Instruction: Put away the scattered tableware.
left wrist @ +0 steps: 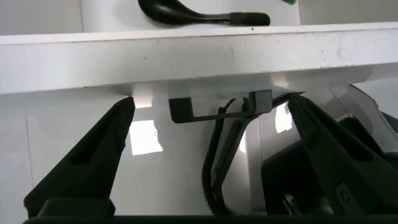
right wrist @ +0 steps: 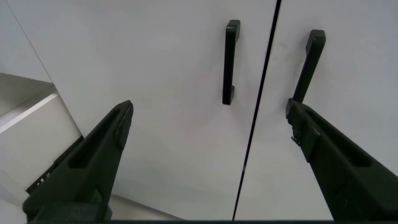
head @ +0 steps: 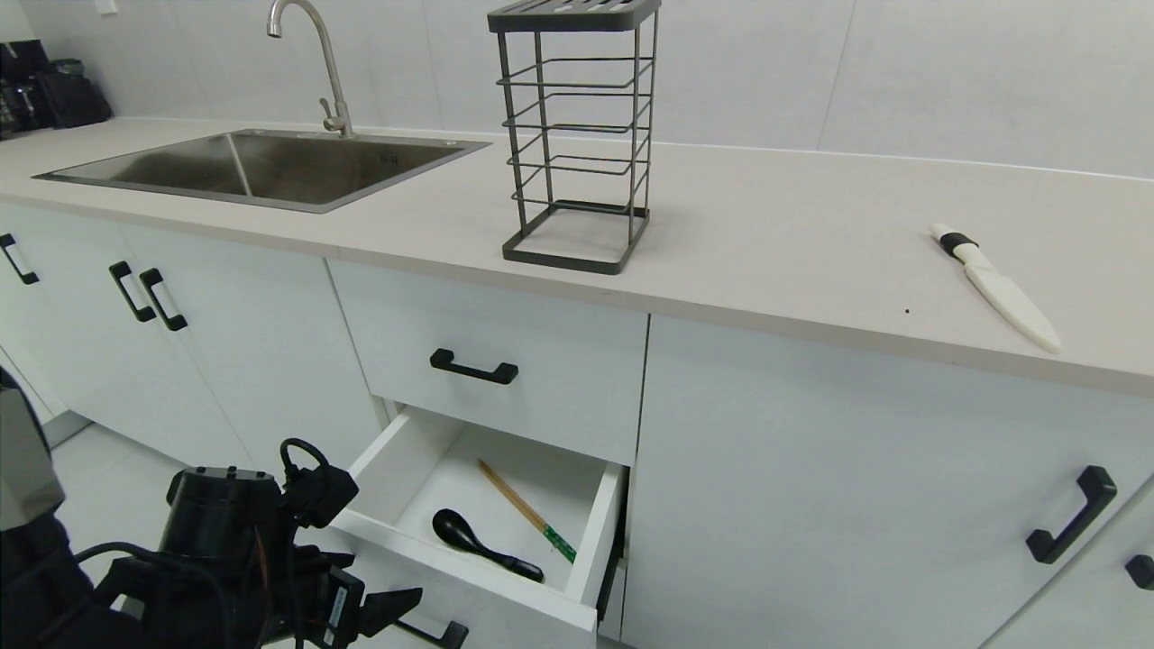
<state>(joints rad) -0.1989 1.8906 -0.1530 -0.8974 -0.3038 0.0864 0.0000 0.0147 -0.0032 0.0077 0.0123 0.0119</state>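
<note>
Near drawer handle, left tool agape

In the head view, the tall black wire rack loses its top to the upper edge. Dark items in the upper left corner are cut by the left edge and too small to identify. At the lower left, the left gripper runs off the bottom edge and covers part of the open white drawer's black handle. The thin, green-tipped wooden chopsticks could be one stick or two. In the left wrist view, the frame edge clips the bowl of the black spoon.
</note>
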